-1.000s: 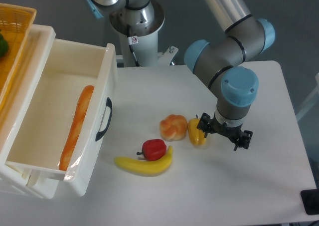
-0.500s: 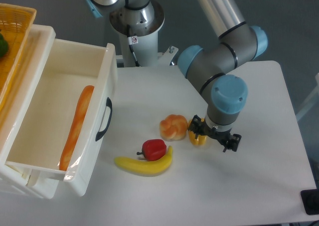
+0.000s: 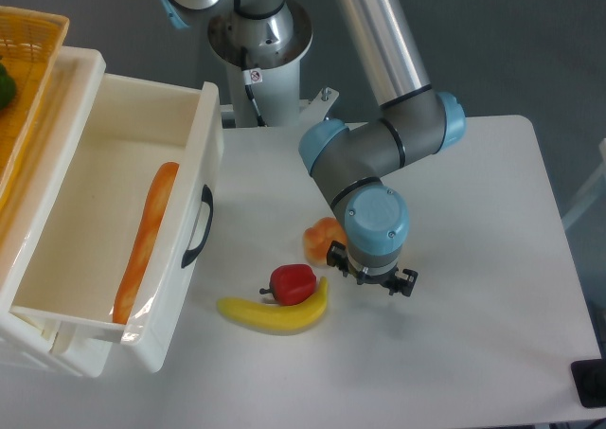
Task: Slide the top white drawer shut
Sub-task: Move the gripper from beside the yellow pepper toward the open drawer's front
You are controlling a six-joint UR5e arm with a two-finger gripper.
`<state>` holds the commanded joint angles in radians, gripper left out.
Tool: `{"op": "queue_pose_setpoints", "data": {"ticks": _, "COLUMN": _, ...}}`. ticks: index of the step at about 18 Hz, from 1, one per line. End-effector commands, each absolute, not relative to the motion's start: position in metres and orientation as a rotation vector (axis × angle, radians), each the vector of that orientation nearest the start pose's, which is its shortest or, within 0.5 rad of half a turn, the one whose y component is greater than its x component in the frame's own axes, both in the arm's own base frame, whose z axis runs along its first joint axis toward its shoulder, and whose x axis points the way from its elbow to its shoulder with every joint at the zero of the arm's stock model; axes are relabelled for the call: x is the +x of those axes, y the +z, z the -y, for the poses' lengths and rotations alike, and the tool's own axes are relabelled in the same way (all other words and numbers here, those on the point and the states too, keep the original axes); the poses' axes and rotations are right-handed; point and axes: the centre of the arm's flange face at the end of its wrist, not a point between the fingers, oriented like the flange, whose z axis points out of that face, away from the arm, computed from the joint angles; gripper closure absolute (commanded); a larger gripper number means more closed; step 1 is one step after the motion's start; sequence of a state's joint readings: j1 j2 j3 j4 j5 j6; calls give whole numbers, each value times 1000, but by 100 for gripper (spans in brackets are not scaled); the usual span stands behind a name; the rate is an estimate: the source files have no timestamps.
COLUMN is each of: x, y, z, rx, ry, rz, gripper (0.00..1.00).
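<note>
Over the last second my gripper (image 3: 372, 277) has swept left across the table (image 3: 492, 259), and the arm's wrist now covers the yellow pepper and part of the orange bun (image 3: 322, 232); the fingers are apart. The top white drawer (image 3: 114, 230) stands pulled far out at the left, black handle (image 3: 199, 226) facing the fruit, a long orange baguette (image 3: 144, 240) lying inside. A red pepper (image 3: 292, 283) rests against a banana (image 3: 275, 312) just beside the gripper. A wicker basket (image 3: 33, 45) sits atop the cabinet.
</note>
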<state>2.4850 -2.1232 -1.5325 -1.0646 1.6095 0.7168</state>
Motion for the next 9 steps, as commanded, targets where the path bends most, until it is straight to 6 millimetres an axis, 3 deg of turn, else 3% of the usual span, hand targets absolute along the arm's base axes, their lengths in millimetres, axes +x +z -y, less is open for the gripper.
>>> {"op": "queue_pose_setpoints", "data": {"ticks": 1, "x": -443, "y": 246, "z": -508, "rx": -3121, "ry": 24, "rz": 346, "gripper": 81}}
{"op": "queue_pose_setpoints", "data": {"ticks": 4, "x": -433, "y": 279, "z": -511, "rx": -3058, "ry": 33, "rz": 347, "gripper": 100}}
{"op": "queue_pose_setpoints", "data": {"ticks": 6, "x": -412, "y": 290, "z": -524, "rx": -3044, "ry": 33, "rz": 359, "gripper": 100}}
{"op": "queue_pose_setpoints", "data": {"ticks": 9, "x": -372, "y": 301, "z": -547, "rx": -2956, "ry": -66, "rz": 561, "gripper": 100}}
